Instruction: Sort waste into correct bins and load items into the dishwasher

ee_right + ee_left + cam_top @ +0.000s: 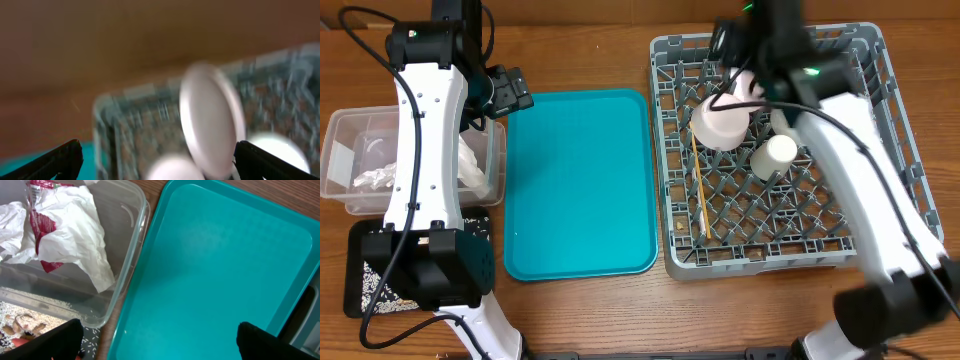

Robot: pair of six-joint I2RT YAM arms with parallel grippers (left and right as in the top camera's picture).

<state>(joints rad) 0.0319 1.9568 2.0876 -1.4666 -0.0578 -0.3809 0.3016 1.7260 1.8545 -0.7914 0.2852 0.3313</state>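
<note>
My left gripper [506, 92] is open and empty; in the left wrist view [160, 344] it hangs over the teal tray's edge beside the clear tub [131, 245]. The tub holds crumpled white paper [75, 225] and a red-and-white wrapper [42, 225]. The black tray [15, 322] carries beige scraps and rice grains. My right gripper [742, 58] is open and empty over the far part of the grey dish rack [880, 215]. The rack holds a pale pink bowl [720, 122], a white cup [775, 155], a chopstick [700, 190] and a plate standing on edge [212, 120].
The teal serving tray [580, 190] lies bare between the tub and the rack. My left arm's base covers much of the black tray [360, 290]. The right wrist view is motion-blurred. Wooden table [580, 50] lies beyond the tray.
</note>
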